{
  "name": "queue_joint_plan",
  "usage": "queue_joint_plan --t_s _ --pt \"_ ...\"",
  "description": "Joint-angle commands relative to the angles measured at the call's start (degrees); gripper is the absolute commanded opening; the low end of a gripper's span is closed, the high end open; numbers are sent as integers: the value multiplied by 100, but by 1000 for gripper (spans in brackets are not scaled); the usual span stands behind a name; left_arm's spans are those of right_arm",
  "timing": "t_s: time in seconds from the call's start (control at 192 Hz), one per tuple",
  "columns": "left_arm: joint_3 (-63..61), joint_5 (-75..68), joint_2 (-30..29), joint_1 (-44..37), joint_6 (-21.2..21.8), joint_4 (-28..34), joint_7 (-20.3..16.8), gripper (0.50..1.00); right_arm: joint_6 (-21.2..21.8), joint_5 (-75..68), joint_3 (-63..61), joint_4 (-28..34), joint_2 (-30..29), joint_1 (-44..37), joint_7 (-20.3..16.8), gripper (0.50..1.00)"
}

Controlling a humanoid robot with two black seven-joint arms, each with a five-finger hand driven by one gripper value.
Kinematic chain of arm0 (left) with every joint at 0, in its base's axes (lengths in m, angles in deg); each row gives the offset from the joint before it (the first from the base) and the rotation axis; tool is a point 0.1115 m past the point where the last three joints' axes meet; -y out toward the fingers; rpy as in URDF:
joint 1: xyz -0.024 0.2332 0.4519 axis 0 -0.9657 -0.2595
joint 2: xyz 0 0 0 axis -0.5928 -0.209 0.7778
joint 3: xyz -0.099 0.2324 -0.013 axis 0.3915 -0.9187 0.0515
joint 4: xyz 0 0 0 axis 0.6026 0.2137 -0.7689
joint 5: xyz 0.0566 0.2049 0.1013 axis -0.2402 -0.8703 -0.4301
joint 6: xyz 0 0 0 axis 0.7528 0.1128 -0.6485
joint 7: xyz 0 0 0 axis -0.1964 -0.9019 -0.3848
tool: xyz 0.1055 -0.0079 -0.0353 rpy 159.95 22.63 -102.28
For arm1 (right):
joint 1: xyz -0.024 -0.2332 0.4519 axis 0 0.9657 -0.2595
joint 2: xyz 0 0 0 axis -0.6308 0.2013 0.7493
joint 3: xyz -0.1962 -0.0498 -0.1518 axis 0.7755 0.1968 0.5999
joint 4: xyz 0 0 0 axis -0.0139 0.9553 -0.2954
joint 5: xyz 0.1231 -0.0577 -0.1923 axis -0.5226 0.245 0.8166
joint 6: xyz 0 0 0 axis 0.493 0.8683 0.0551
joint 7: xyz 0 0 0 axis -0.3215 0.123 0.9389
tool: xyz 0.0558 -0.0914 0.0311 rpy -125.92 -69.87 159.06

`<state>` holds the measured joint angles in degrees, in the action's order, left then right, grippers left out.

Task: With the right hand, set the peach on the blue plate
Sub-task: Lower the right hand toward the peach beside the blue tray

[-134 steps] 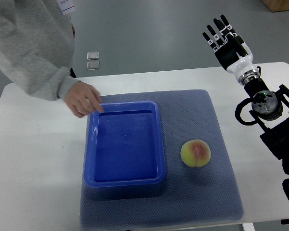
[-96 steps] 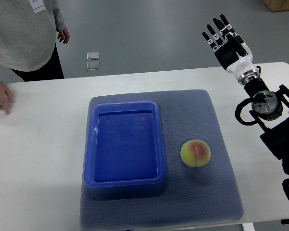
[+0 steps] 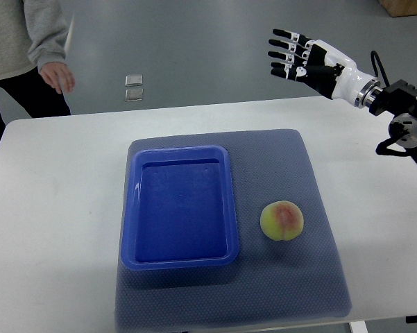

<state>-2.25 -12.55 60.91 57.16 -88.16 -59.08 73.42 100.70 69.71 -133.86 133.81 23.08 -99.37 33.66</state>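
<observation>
Mat [image 3: 291,277]: blue-grey textured sheet lying flat on the white table [image 3: 55,229]; its near edge lies close to the table's near edge. It carries both the tray and the fruit.
Blue plate [image 3: 128,229]: a deep rectangular blue tray with a raised rim, standing on the left part of the mat. Interior holds nothing.
Peach [image 3: 282,220]: yellow-green with a pink-red blush on top, resting on the mat just to the right of the blue plate, apart from its rim. No hand touches it.
Right hand [image 3: 302,59]: black-and-white robot hand, arm entering from the right edge. It hangs in the air beyond the far table edge, well apart from the peach. Fingers [image 3: 281,50] are extended and spread, pointing toward the picture's left; they hold nothing.
Left hand: none visible in the top view.
Person [image 3: 17,41]: standing at the far left corner of the table, grey sleeve, one hand [image 3: 57,75] hanging down beyond the table edge.
Floor objects [image 3: 133,87]: two small pale squares on the grey floor beyond the table.
</observation>
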Motion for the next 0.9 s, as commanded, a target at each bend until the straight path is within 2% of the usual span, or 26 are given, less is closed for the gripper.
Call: queue_joint_plan --t_s 0.0,0.099,0.151,0.219,0.272,0.277,0.298,0.35,0.355,0.376,0.47,0.538,0.601,0.606,0.637,0.742,0.747,0.809,0.893 --pt "-14 -10 0 0 -17 -21 -1 1000 491 1128 1257 594 930 -688 -88 930" --pt "-14 -10 0 0 -35 -21 -1 1000 904 1744 2707 1156 1634 -1716 -185 930" --pt "-14 -10 0 9 -61 -12 -1 1000 907 1797 3421 1447 1854 -2244 -361 930" --pt "-14 -27 0 17 -70 -12 -1 1000 907 1797 4448 2123 2161 -3017 -694 930" --pt "-14 -27 0 17 -70 -12 -1 1000 907 1797 4449 2124 2162 -3018 -695 930" --pt "-14 -36 0 26 -79 -21 -1 1000 907 1797 4936 2585 2301 -3366 -860 930" --pt "-14 -36 0 26 -79 -21 -1 1000 907 1797 5090 2765 2346 -3474 -923 930" --pt "-14 -36 0 26 -79 -21 -1 1000 907 1797 5091 2765 2346 -3475 -923 930" --pt "-14 -45 0 26 -88 -21 -1 1000 907 1771 5274 3087 2425 -3579 -1010 930" --pt "-14 -45 0 26 -88 -21 -1 1000 907 1771 5284 3160 2443 -3580 -1011 930" --pt "-5 -45 0 26 -88 -21 -1 1000 907 1753 5302 3249 2469 -3554 -1011 930" --pt "-5 -36 0 26 -88 -30 -1 1000 519 1648 5284 3345 2461 -3238 -976 930" --pt "-5 -36 0 26 -88 -21 -1 1000 474 1648 5275 3345 2461 -3211 -976 930" --pt "-5 -28 0 26 -88 -21 -1 1000 248 1656 5275 3345 2434 -3063 -959 930" --pt "-5 -27 0 26 -88 -21 -1 1000 132 1648 5267 3337 2417 -2992 -958 928" --pt "-5 -19 0 26 -88 -12 -1 1000 -9 1657 5249 3337 2390 -2868 -950 928" --pt "-14 -27 0 26 -88 -12 -1 1000 -122 1674 5249 3337 2338 -2755 -950 928" --pt "-14 -19 0 26 -79 -12 -1 1000 -255 1683 5249 3337 2285 -2631 -950 928" --pt "-14 -27 0 26 -79 -12 -1 1000 -308 1683 5249 3337 2276 -2561 -950 928"
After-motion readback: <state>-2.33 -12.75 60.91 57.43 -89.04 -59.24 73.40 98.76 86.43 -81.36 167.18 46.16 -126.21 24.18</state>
